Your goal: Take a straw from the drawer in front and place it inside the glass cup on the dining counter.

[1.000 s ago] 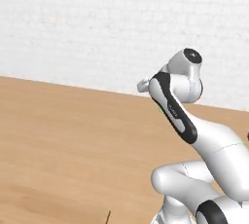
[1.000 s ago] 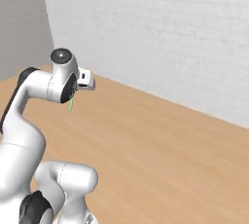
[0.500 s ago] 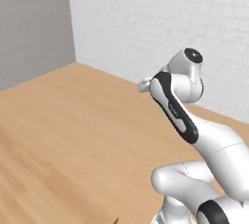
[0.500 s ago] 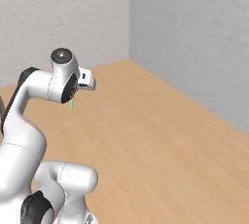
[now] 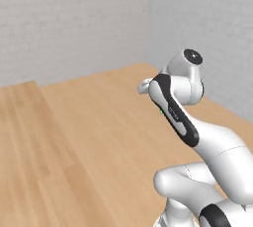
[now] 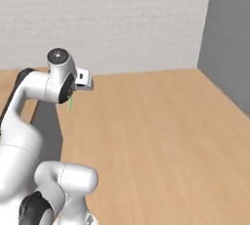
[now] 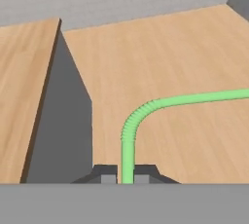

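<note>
Green straw (image 7: 127, 142) stands pinched between the hand's (image 7: 127, 173) two dark tips at the bottom centre of the hand view, rising, then bending off to the right edge. Beyond it lies wooden floor (image 7: 165, 62); a wooden surface (image 7: 22, 82) runs down the left side.

We see a thin green plastic straw (image 7: 146, 108), smooth along its length and ribbed at the bend. The light-brown wooden dining counter (image 7: 19, 86) looks matt with fine grain, like the pale wooden floor (image 6: 161, 136). The white-painted brick wall (image 6: 122, 18) looks rough.
</note>
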Tool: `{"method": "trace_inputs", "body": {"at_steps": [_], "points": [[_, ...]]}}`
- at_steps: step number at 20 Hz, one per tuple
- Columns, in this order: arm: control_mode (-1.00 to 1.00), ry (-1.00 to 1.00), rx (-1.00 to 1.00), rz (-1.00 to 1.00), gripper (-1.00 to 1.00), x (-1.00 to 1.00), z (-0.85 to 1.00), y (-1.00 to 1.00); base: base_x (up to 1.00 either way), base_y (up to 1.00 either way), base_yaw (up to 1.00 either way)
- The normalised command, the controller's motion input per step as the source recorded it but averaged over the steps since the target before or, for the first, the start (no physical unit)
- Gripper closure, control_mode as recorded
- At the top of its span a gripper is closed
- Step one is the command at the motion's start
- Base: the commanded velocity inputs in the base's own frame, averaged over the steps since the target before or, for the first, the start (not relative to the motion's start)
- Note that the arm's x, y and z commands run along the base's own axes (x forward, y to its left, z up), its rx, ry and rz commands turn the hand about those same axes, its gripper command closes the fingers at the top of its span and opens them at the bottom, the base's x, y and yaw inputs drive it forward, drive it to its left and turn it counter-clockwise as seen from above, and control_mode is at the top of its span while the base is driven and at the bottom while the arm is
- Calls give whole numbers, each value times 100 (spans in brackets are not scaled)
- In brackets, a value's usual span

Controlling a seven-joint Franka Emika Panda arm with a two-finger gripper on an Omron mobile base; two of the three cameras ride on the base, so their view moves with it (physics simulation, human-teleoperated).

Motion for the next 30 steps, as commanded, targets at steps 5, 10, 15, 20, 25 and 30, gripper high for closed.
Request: {"method": "trace_inputs", "body": {"at_steps": [5, 10, 15, 20, 25, 30], "points": [[100, 0, 0, 0, 100, 0, 0, 0, 41, -86, 39], [100, 0, 0, 0, 100, 0, 0, 0, 62, -84, 32], [100, 0, 0, 0, 100, 0, 0, 0, 95, -60, 34], [100, 0, 0, 0, 100, 0, 0, 0, 100, -41, 37], [100, 0, 0, 0, 100, 0, 0, 0, 100, -35, 41], [100, 0, 0, 0, 100, 0, 0, 0, 100, -38, 43]]}}
